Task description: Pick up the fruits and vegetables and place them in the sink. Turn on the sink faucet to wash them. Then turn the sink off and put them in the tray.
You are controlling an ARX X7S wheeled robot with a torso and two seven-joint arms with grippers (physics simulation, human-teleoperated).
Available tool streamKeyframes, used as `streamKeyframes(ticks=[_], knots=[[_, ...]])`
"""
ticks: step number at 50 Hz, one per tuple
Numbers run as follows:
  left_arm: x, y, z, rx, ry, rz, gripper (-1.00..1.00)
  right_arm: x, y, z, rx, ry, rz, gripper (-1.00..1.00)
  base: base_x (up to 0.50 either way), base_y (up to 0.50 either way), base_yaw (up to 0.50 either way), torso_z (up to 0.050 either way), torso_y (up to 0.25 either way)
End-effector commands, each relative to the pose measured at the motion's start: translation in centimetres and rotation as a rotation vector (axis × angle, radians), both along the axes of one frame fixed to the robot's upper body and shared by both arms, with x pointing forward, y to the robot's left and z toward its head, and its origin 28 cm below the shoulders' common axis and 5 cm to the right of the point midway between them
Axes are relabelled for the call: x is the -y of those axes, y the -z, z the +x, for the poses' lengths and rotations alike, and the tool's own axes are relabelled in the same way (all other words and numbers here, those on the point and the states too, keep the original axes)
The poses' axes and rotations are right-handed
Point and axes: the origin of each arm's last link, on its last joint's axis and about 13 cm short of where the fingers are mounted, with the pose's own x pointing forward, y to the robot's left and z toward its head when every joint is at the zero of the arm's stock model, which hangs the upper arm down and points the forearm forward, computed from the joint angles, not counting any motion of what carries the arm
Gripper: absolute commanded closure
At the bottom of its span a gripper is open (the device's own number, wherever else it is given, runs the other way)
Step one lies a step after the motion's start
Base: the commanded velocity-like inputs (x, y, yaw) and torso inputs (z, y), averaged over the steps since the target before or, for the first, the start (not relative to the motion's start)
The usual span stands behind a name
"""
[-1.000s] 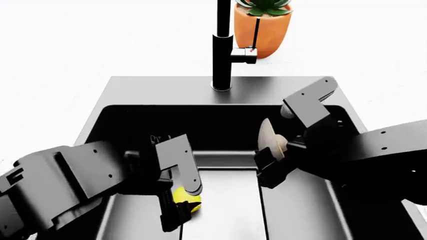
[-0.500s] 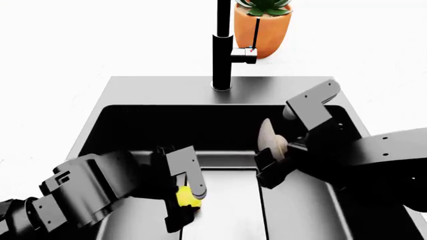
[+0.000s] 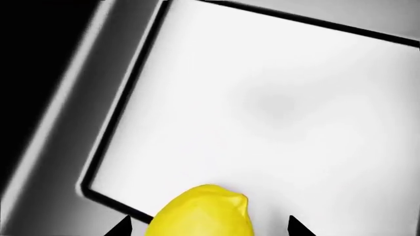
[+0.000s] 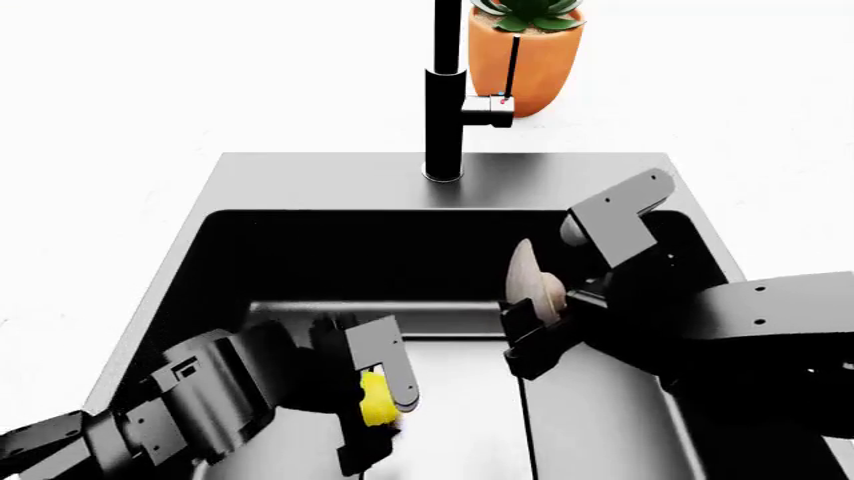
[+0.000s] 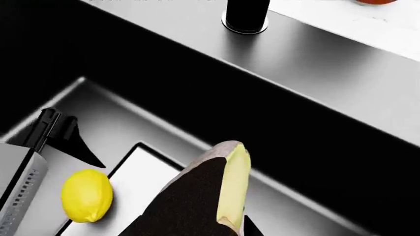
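While both arms reach down into the deep black sink point(image 4: 200, 240), only the lemon has been let go. No tray appears in any view, so washing and traying are all left to do. Behind the basin, the faucet point(image 4: 445, 100) stands upright with no water running. On the right, the right gripper point(image 4: 534, 335) is closed around the avocado half point(image 4: 531, 278), held on edge above the basin floor. Lower left, the left gripper point(image 4: 378, 405) is open around the lemon point(image 4: 375, 398), which has been set down on the basin floor.
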Motion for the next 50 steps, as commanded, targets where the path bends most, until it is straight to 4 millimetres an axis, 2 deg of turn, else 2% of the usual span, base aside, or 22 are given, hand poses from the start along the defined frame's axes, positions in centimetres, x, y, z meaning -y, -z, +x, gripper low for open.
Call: streamKeyframes(ticks=[1, 9, 18, 19, 24, 32, 35, 39, 50], knots=[[0.1, 1.7, 0.0, -0.034, -0.009, 0.015, -1.0, 0.0, 0.2, 0.2, 0.018, -0.009, 0.003, 1.0, 0.0, 0.0, 0.0, 0.0, 0.0], [-0.6, 2.7, 0.9, -0.025, -0.047, 0.039, -1.0, -0.1, 0.2, 0.2, 0.019, -0.009, 0.014, 1.0, 0.0, 0.0, 0.0, 0.0, 0.0], [-1.0, 4.1, 0.9, -0.01, -0.039, 0.108, -1.0, -0.1, 0.4, 0.1, 0.019, -0.006, 0.023, 1.0, 0.0, 0.0, 0.0, 0.0, 0.0], [-1.0, 4.2, 0.9, 0.004, -0.031, 0.116, 1.0, -0.1, 0.4, 0.1, 0.019, -0.006, 0.024, 1.0, 0.0, 0.0, 0.0, 0.0, 0.0], [-1.1, 4.7, 1.0, 0.149, 0.047, 0.146, 1.0, -0.1, 0.5, 0.1, 0.021, -0.008, 0.028, 1.0, 0.0, 0.0, 0.0, 0.0, 0.0], [-1.0, 4.7, 0.8, 0.21, 0.123, 0.154, 1.0, -0.1, 0.4, 0.0, 0.028, -0.003, 0.032, 1.0, 0.0, 0.0, 0.0, 0.0, -0.006], [-0.7, 3.5, 0.6, 0.256, 0.133, 0.115, 1.0, -0.1, 0.0, 0.0, 0.065, -0.002, 0.018, 1.0, 0.0, 0.0, 0.0, 0.0, -0.007], [-0.3, 0.7, -0.3, 0.33, 0.159, 0.034, 1.0, 0.0, -0.5, -0.2, 0.117, 0.016, -0.015, 1.0, 0.0, 0.0, 0.0, 0.0, 0.0], [-1.0, -5.4, -1.8, 0.472, 0.138, -0.103, 1.0, 0.2, -1.7, -0.4, 0.211, 0.058, -0.031, 1.0, 0.0, 0.0, 0.0, 0.0, 0.015]])
